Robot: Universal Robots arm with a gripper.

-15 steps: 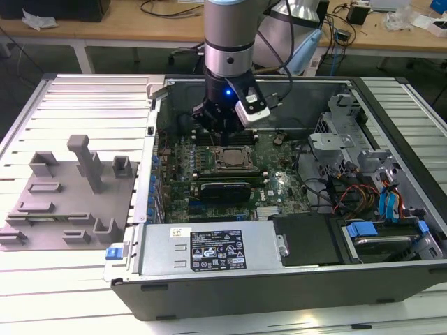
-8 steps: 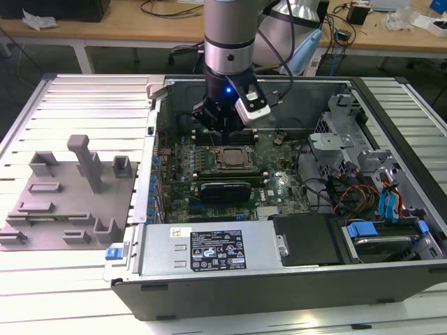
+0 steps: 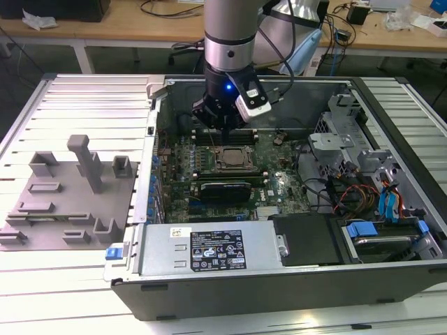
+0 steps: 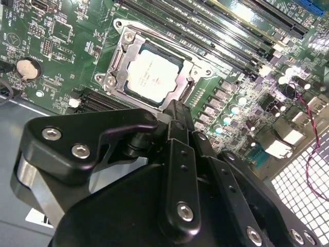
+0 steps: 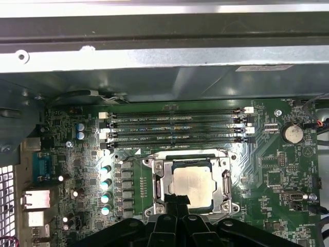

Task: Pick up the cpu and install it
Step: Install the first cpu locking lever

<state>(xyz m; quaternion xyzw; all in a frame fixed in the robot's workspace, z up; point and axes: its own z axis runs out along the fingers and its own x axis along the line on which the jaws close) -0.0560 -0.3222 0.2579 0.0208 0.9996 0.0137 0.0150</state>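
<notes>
The end effector [image 4: 175,109] is hovering with its fingers pressed together and gripping nothing, its tips just over one edge of the cpu [image 4: 151,74]. The cpu is lying flat inside the metal socket frame [image 4: 119,50] on the green motherboard [image 5: 267,180], beside the memory slots [image 5: 175,128]. In the exterior view, the open computer case [image 3: 293,279] is resting on the slatted tabletop [image 3: 77,279].

I can read no print here with certainty. A black label [image 3: 216,250] with white signs and lines stands on the grey power supply [image 3: 157,252]. Faint lines of print lie on the cpu [image 4: 152,72], all too small to read.
</notes>
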